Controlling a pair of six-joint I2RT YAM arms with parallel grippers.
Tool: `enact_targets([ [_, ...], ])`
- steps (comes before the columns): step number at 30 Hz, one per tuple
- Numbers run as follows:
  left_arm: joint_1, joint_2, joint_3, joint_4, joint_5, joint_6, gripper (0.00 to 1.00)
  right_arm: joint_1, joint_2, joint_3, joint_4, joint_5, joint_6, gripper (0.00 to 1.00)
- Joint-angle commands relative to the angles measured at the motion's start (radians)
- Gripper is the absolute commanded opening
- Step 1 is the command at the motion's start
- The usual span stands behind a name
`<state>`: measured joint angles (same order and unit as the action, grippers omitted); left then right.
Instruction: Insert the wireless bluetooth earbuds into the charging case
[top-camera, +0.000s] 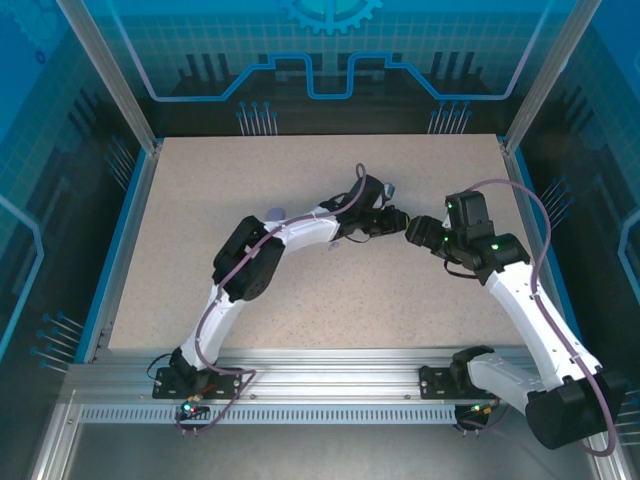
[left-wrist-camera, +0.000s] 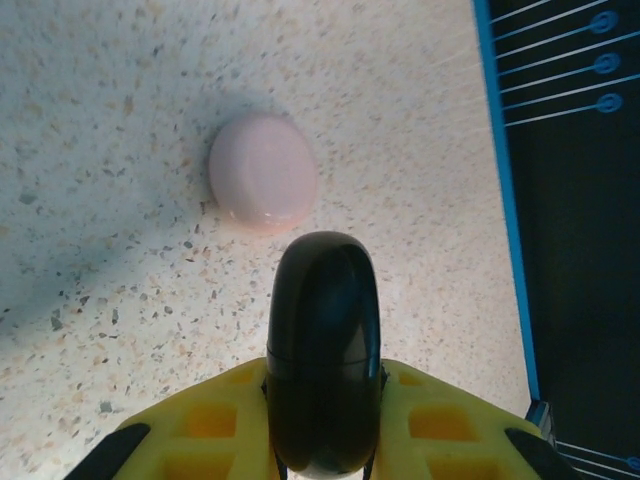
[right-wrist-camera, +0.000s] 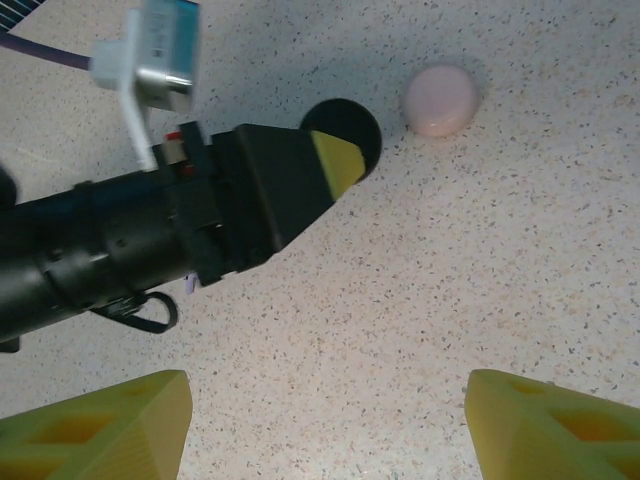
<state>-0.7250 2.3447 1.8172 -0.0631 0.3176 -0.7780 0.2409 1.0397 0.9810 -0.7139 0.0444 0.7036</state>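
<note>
Fingers (left-wrist-camera: 205, 425) of the left gripper (left-wrist-camera: 322, 420) clamp tight on a glossy black rounded charging case (left-wrist-camera: 323, 330) near the speckled table's (left-wrist-camera: 100, 300) middle, probably steadying it for loading. Pale pink rounded case (left-wrist-camera: 263, 172) lies just beyond. Right gripper (right-wrist-camera: 330, 420) faces it, jaws wide, empty.

black case (left-wrist-camera: 322, 330) | lower end hidden by left claw (left-wrist-camera: 325, 400) (fingers cropped)

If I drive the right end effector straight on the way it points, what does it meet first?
Probably the left end effector, shut on the black case, which crosses the line of the right end effector. The pink case lies farther on, to the right. Depth is unclear.
</note>
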Motion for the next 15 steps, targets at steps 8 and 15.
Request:
enact_targets([
  [8,-0.002,0.145,0.250,-0.337,-0.010,0.001,0.10,-0.026,-0.018,0.034,-0.036,-0.021,-0.010,0.73],
  [15,0.012,0.174,0.292,-0.417,-0.043,0.027,0.31,-0.027,-0.017,0.060,-0.048,-0.029,-0.007,0.74],
])
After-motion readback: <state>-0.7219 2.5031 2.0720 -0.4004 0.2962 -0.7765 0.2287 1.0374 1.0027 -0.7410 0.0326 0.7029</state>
